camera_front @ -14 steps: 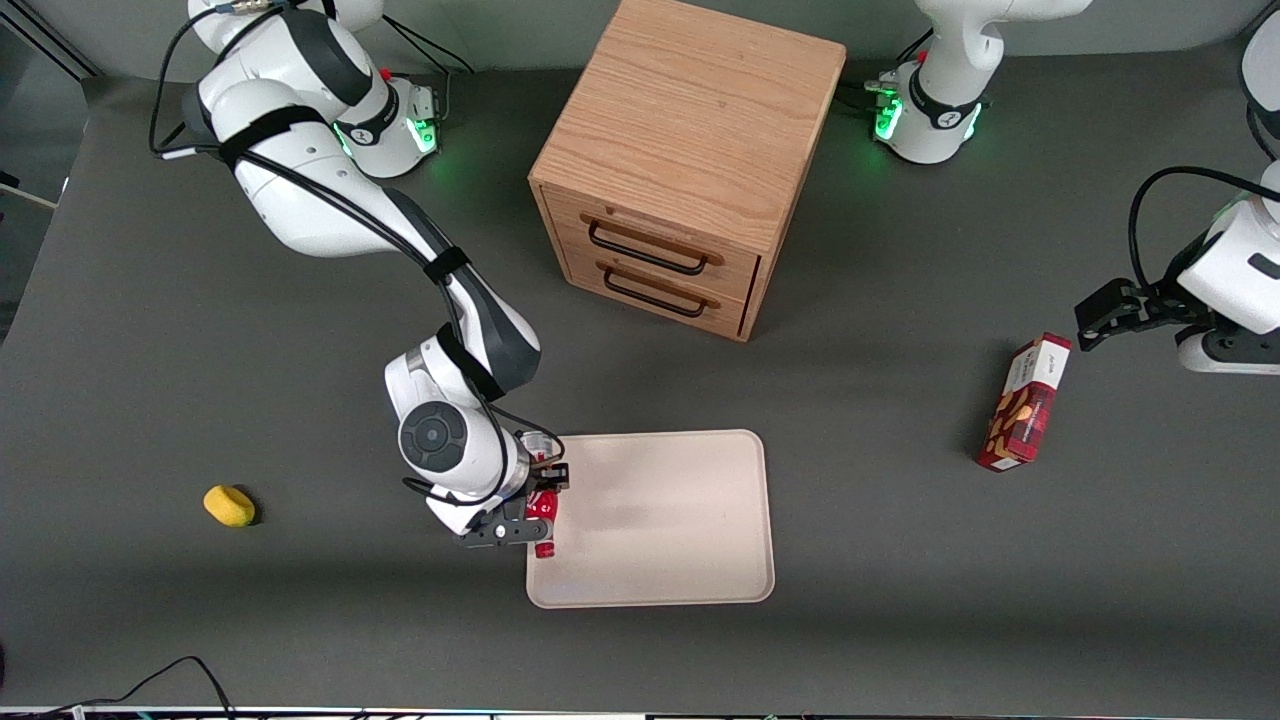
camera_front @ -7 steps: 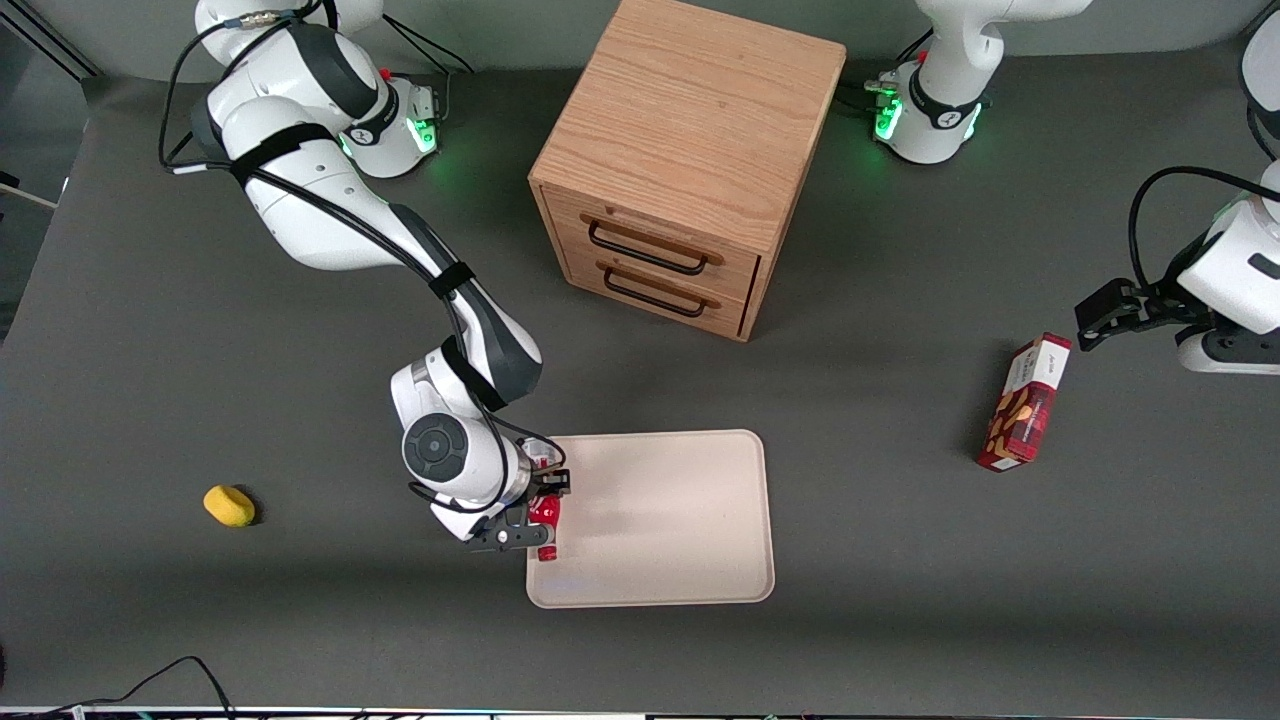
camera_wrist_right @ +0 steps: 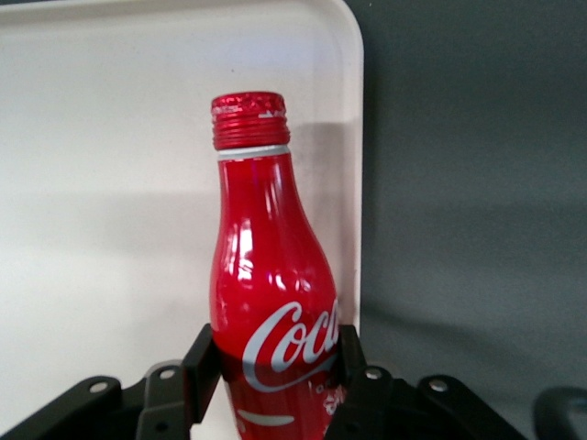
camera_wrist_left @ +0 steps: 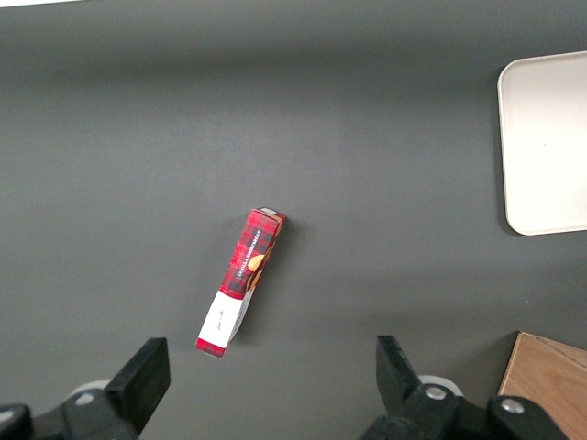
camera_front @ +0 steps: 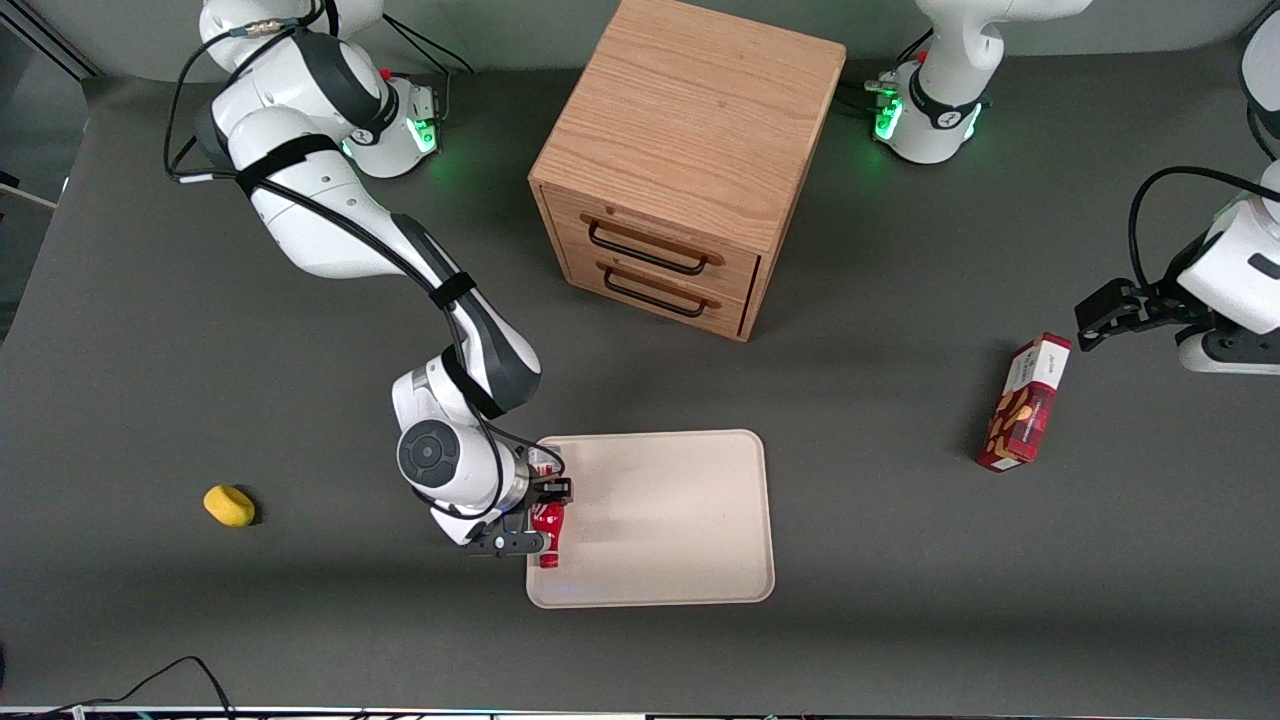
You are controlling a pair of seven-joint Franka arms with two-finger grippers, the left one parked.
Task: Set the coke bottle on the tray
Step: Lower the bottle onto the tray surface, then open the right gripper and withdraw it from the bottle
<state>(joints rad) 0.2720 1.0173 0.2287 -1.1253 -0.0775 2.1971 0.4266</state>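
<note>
The coke bottle (camera_wrist_right: 271, 284) is clamped at its lower body between the fingers of the gripper (camera_front: 541, 519), just inside the tray (camera_front: 680, 520) rim at the working arm's end. From the tray's centre, the bottle is found at nine o'clock, the wooden drawer cabinet (camera_front: 690, 160) at twelve, and the red snack box (camera_front: 1025, 403) near two.

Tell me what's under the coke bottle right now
The gripper is shut on the coke bottle over the tray, near its edge toward the working arm's end. Bare beige tray surface shows beneath it. The jaws hide its base, so contact with the tray can't be seen.
</note>
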